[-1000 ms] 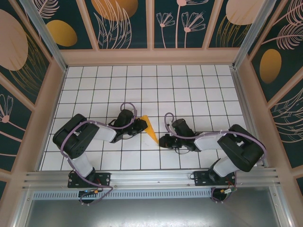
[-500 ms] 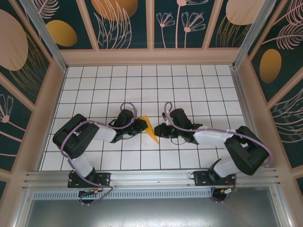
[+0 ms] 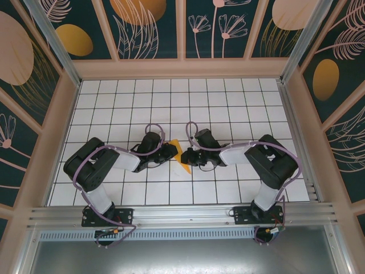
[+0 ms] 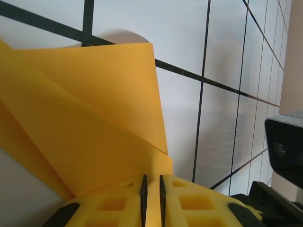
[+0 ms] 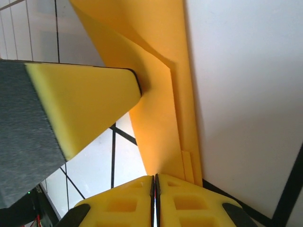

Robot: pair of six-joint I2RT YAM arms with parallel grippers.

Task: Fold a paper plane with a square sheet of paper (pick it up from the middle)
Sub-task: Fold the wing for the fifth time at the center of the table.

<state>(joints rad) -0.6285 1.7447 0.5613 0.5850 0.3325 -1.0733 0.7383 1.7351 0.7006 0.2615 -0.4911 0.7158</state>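
Clamped on the folded sheet of paper [image 3: 180, 152] from the left with the left gripper [image 4: 151, 183], jaws nearly together and layered orange-yellow folds fanning out from the tips. Sliding along the same paper's long folded side from the right with the right gripper [image 5: 155, 183], jaws pressed tight together. Caught between both grippers, touching each, near the middle of the white tiled table [image 3: 228, 103], toward its near edge.

White gridded tabletop [image 3: 228, 103], floral-painted walls [image 3: 154, 28].
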